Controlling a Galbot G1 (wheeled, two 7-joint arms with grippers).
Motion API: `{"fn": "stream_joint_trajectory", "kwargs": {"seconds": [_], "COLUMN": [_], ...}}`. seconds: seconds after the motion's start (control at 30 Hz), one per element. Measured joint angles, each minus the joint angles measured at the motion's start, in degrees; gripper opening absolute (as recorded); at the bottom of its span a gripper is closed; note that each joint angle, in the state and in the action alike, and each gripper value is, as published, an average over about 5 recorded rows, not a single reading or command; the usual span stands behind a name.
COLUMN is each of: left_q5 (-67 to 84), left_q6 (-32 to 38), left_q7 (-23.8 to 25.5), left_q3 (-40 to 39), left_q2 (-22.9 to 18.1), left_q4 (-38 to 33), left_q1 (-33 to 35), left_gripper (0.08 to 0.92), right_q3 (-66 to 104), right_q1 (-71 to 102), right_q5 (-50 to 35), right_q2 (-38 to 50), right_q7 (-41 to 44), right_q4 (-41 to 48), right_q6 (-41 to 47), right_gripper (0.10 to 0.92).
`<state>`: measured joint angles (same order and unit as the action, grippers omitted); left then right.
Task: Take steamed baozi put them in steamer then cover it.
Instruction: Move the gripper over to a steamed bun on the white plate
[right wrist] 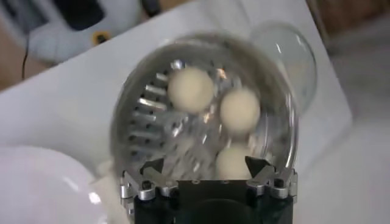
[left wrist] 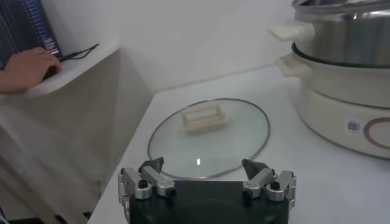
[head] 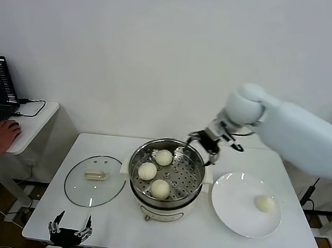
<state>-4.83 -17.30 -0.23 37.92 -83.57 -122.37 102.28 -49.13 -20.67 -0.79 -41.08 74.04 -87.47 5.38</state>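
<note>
Three baozi (head: pixel 163 157) in steamer (head: pixel 147 210)

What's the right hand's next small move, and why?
Probably swing the open, empty right hand from the shiny steel steamer's back rim toward the flat white plate. Three round cream-white buns already sit on the perforated tray; one bun lies on the plate, and the clear glass lid lies aside.

No lettering, number or brand can be read anywhere; the steamer (left wrist: pixel 341 91) carries a small square sticker (left wrist: pixel 352 126) on its cream base beside a round dial ring (left wrist: pixel 381 133), but the marks on the sticker are too small to make out
</note>
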Motion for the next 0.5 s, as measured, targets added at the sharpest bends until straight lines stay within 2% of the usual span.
{"fn": "stream_joint_trajectory", "kwargs": {"seconds": [0.23,0.5], "left_q5": [0.06,-0.18], "left_q6": [0.02,0.01], "left_q7": [0.01,0.07], "left_q3": [-0.26,0.06], "left_q2": [-0.14,-0.2], "left_q4": [-1.04,-1.5], "left_q1": [0.87,1.52], "left_gripper": [0.823,0.823], "right_q3": [4.89,11.41], "right_q1": [6.22,15.33], "right_q5": [3.49,9.12], "right_q2": [5.73,7.64], "right_q7": [0.33,-0.05], "right_q4": [3.34,8.15], "right_q6": [4.5,5.68], "right_gripper": [0.823,0.823]}}
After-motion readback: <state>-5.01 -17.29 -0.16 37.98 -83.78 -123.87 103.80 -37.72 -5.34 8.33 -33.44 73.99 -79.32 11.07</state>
